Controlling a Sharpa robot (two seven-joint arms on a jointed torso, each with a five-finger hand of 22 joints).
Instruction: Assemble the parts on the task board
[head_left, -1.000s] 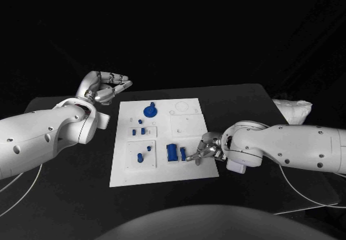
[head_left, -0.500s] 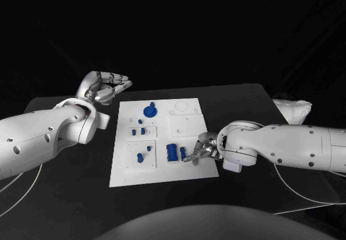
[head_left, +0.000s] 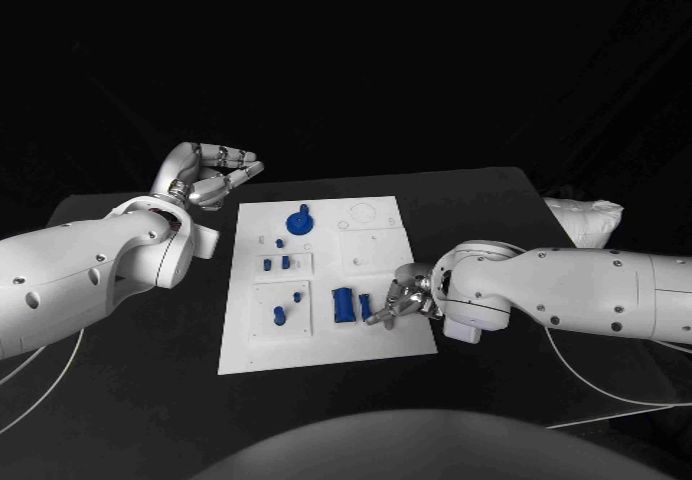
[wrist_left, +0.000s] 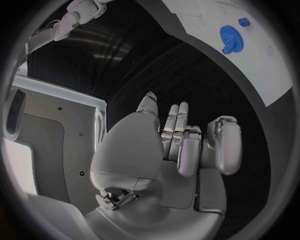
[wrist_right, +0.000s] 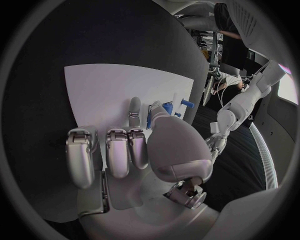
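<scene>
L hand (head_left: 214, 172) is hovering off the far-left corner of the task board (head_left: 325, 345), over the black table (head_left: 130, 400), well apart from any part; fingers are curling in loosely w/ nothing in them, so closed on nothing. L wrist view is showing the same: curled fingers (wrist_left: 187, 150) over bare table, blue gear (wrist_left: 231, 36) lying on the board beyond.

Board is a white flat plate, mid-table, w/ recessed pockets. Going left to right across it: blue gear (head_left: 300, 221) sitting at the far-left area; two small blue pegs (head_left: 277, 263) in the mid-left pocket; a short blue pin (head_left: 278, 316) w/ smaller studs in the near-left pocket; a blue block (head_left: 343, 305) standing near centre-right; a slim blue piece (head_left: 366, 304) just beside it.

R hand (head_left: 401, 300) is at the board's near-right edge, fingertips reaching toward the slim piece. It's not pinching it, but can't tell whether it's touching it; R wrist view is showing a fingertip (wrist_right: 135, 111) over blue pieces (wrist_right: 167, 107), contact unclear.

Judgement: parts are prob. rigid moulded plastic, light, smooth, so slippery under metal fingertips and apt to tip or skid. Best hold on the slim piece is likely a thumb-finger pinch across its narrow sides, high up, keeping it upright.
</scene>
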